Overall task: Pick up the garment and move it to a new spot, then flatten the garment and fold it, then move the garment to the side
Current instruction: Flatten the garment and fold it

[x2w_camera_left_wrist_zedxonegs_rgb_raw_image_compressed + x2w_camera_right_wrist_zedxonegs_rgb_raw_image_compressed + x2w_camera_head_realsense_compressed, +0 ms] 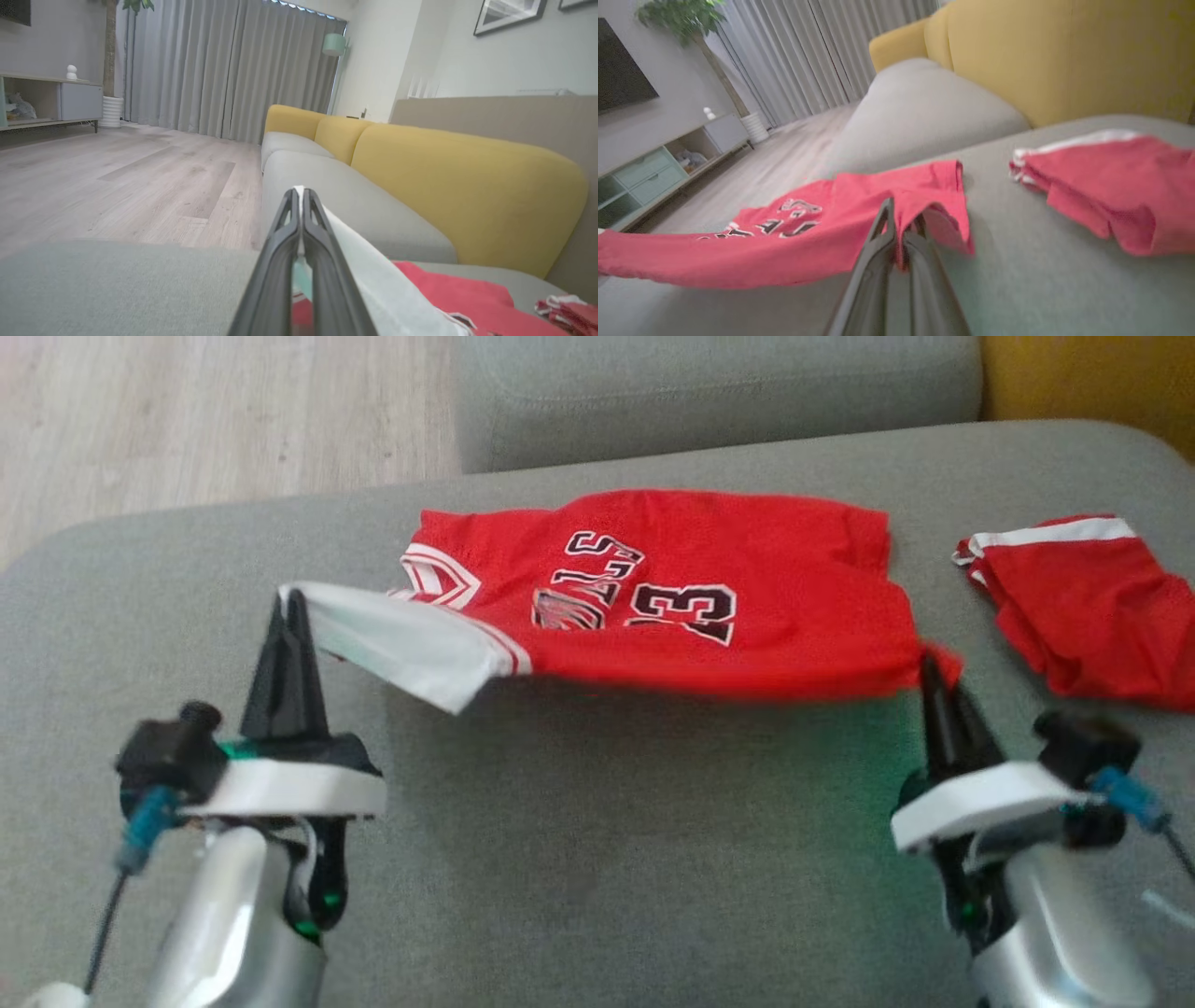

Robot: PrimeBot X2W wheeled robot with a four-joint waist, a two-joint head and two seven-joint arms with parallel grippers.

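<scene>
We count two red garments on the sofa (597, 859): our left hand (289, 605) and right hand (928, 665) each clamp the jersey (672, 588), while the other garment (1092, 607) lies apart.

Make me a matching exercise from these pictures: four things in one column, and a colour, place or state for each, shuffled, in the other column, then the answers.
Column one:
1. left gripper
2. right gripper
3. second red garment
4. sofa backrest

Column two:
A. yellow
B. shut on a red corner of the jersey
C. lying free on the grey cushion, on the robot's right
D. shut on the jersey's white part

Pairs: 1-D, 2-B, 3-C, 4-A
</scene>
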